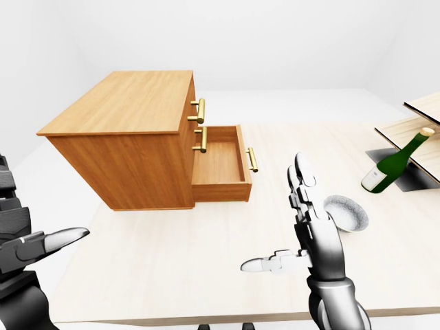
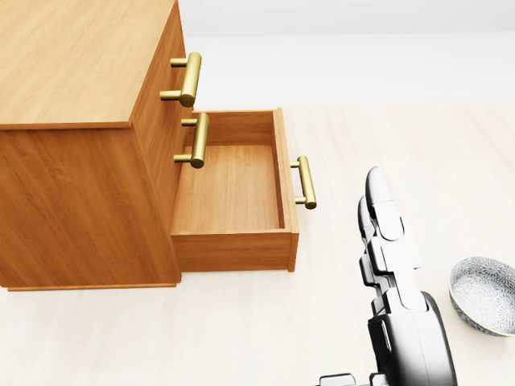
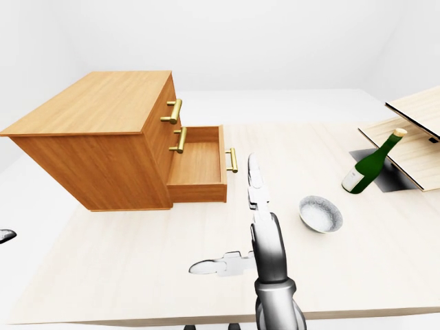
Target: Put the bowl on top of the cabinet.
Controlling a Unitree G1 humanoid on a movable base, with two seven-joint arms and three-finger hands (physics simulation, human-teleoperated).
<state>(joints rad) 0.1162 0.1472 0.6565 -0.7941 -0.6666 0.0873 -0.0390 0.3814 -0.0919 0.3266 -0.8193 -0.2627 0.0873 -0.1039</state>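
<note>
A small grey-white patterned bowl (image 1: 347, 213) rests upright on the pale table, right of centre in the left-eye view. The wooden cabinet (image 1: 124, 103) stands at the upper left, its flat top bare. Its lowest drawer (image 1: 218, 165) is pulled out and empty. My right hand (image 1: 275, 214) is raised just left of the bowl, open, with fingers straight up and thumb stretched left. It does not touch the bowl. My left hand (image 1: 48, 242) hovers open at the lower left edge, far from both.
A green bottle (image 1: 395, 163) stands by a wooden rack (image 1: 423, 117) at the right edge, over a dark square mat (image 1: 416, 175). Brass handles (image 2: 190, 79) stick out from the cabinet's drawers. The table's near edge (image 1: 206, 320) runs along the bottom.
</note>
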